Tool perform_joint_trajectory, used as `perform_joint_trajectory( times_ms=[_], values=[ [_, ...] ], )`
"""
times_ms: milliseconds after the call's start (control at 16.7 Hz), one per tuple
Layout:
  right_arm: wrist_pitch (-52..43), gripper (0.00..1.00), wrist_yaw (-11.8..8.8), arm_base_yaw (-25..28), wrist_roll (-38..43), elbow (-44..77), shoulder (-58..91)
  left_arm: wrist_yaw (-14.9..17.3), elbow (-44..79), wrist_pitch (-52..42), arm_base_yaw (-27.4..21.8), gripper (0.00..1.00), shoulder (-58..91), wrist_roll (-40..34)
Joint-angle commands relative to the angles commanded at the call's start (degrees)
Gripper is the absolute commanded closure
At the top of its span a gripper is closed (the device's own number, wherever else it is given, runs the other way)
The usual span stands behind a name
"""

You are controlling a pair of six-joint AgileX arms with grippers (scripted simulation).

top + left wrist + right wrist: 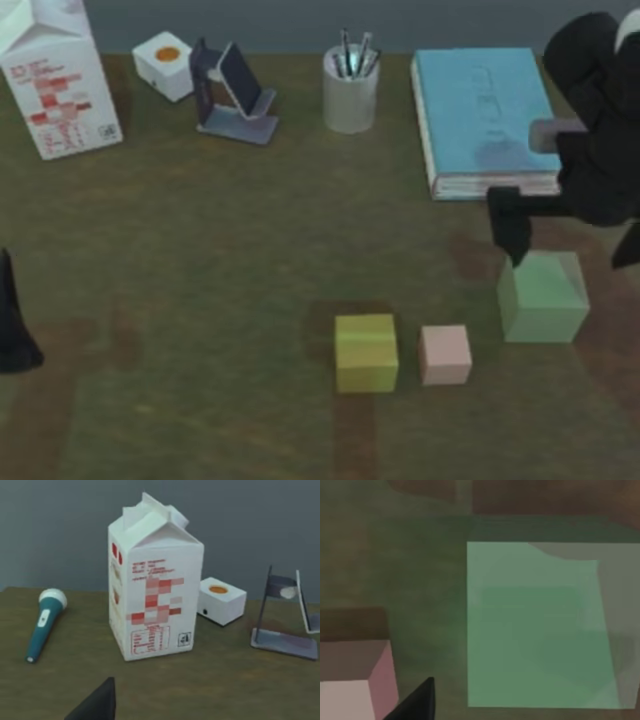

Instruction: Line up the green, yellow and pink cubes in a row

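Observation:
The yellow cube (pixel 366 352) and the smaller pink cube (pixel 445 354) sit side by side near the table's front. To their right and slightly farther back stands the larger green cube (pixel 543 297). My right gripper (pixel 572 245) hovers open over the green cube's far edge, with one finger at its back left corner and the other off to its right. The right wrist view is filled by the green cube (pixel 540 625), with the pink cube (pixel 350 680) in a corner and one dark fingertip (pixel 417 702) between them. My left gripper (pixel 12 330) is parked open at the table's left edge.
Along the back stand a milk carton (pixel 55 80), a white box with an orange dot (pixel 165 62), a phone stand (pixel 235 95), a pen cup (pixel 350 88) and a blue book (pixel 485 120). A teal microphone (pixel 45 622) lies beside the carton (pixel 155 585).

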Motion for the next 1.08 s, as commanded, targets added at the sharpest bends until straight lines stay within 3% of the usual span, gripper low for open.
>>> perform_joint_trajectory(
  times_ms=[600,1080],
  values=[
    [-1.28,0.0,0.07,0.59,0.77,3.38,4.95,0.2,-4.37,3.42,2.04,0.0,-5.65,3.17],
    [15.14,0.0,0.13,0.84,1.02,-5.46,12.24,0.2,-4.37,3.42,2.04,0.0,-5.65,3.17]
  ],
)
